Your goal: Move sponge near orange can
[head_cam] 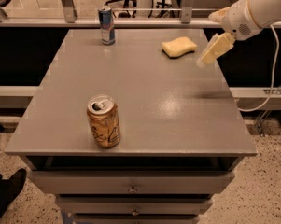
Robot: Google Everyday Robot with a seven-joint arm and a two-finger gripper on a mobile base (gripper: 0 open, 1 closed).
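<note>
1. Sponges: one pale yellow sponge.
2. Drink cans: two, namely one orange can and one slimmer blue-and-silver can.
3. Counters: one grey counter, which carries all three of these things.
4. Drawer knobs: two show on the drawer fronts under the counter.
5. Grippers: one gripper, on one white arm, hanging above the counter's far right edge, just right of the sponge.
6. Cables: one white cable, off the counter's right side.
</note>
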